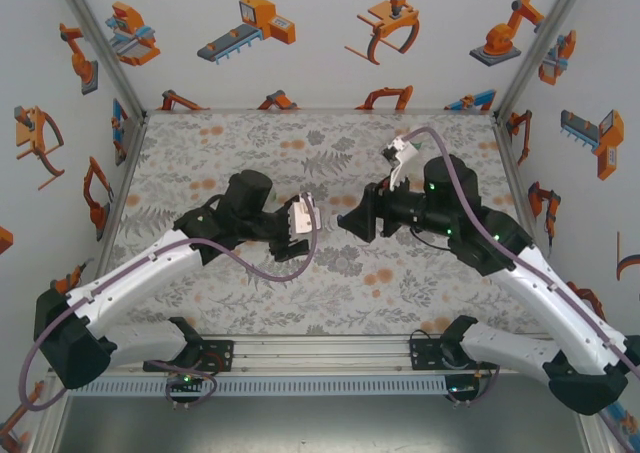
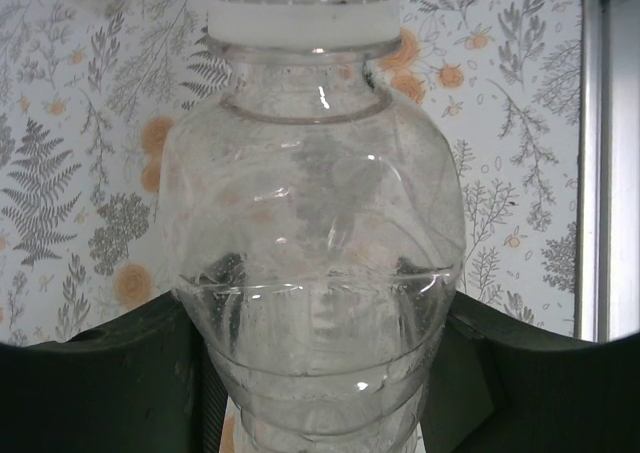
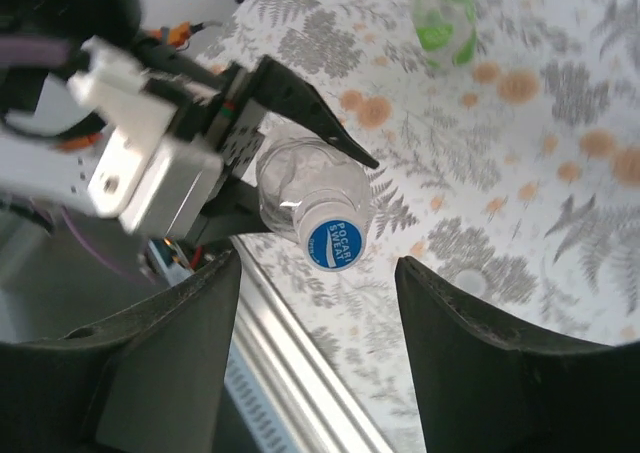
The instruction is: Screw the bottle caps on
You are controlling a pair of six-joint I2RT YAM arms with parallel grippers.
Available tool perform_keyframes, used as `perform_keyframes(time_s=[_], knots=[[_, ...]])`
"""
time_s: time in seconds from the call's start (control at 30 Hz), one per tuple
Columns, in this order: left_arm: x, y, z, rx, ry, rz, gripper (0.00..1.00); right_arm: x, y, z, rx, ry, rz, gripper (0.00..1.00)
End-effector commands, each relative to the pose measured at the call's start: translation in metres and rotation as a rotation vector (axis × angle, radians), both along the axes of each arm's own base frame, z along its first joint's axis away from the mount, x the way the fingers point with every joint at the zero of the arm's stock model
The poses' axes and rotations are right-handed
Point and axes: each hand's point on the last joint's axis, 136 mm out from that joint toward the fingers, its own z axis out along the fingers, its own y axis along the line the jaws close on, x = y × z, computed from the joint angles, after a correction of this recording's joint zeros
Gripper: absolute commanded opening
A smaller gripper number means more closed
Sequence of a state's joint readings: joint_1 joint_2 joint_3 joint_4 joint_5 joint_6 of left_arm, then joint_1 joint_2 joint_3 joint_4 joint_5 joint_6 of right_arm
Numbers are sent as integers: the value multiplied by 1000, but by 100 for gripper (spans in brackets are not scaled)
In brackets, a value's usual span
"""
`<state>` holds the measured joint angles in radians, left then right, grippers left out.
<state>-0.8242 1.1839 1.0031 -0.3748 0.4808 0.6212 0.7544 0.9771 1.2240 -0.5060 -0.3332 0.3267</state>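
Observation:
A clear bottle [image 2: 310, 233] is gripped by its ribbed body in my left gripper [image 2: 315, 323], whose dark fingers [image 2: 100, 373] press it from both sides. From the right wrist I see the same bottle [image 3: 290, 178] end-on. A blue printed cap [image 3: 335, 243] sits on its mouth. My right gripper [image 3: 318, 273] is open, its fingers [image 3: 470, 353] standing apart on either side just short of the cap without touching it. From above, the left gripper [image 1: 312, 216] and right gripper [image 1: 352, 223] face each other at mid-table. A green bottle [image 3: 445, 18] stands farther off.
A small pale round thing [image 3: 468, 283], maybe a cap, lies on the floral tablecloth [image 3: 560, 173] near my right finger. The aluminium rail [image 3: 300, 363] at the table's near edge runs below the cap. A frame post [image 2: 610, 173] stands at the right.

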Motion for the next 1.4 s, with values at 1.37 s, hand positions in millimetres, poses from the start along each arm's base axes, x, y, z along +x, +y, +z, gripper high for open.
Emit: perform_keyframes(time_s=[1.37], knots=[[-37, -6, 31, -97, 29, -193, 0, -59, 26, -13, -141, -693, 618, 40]])
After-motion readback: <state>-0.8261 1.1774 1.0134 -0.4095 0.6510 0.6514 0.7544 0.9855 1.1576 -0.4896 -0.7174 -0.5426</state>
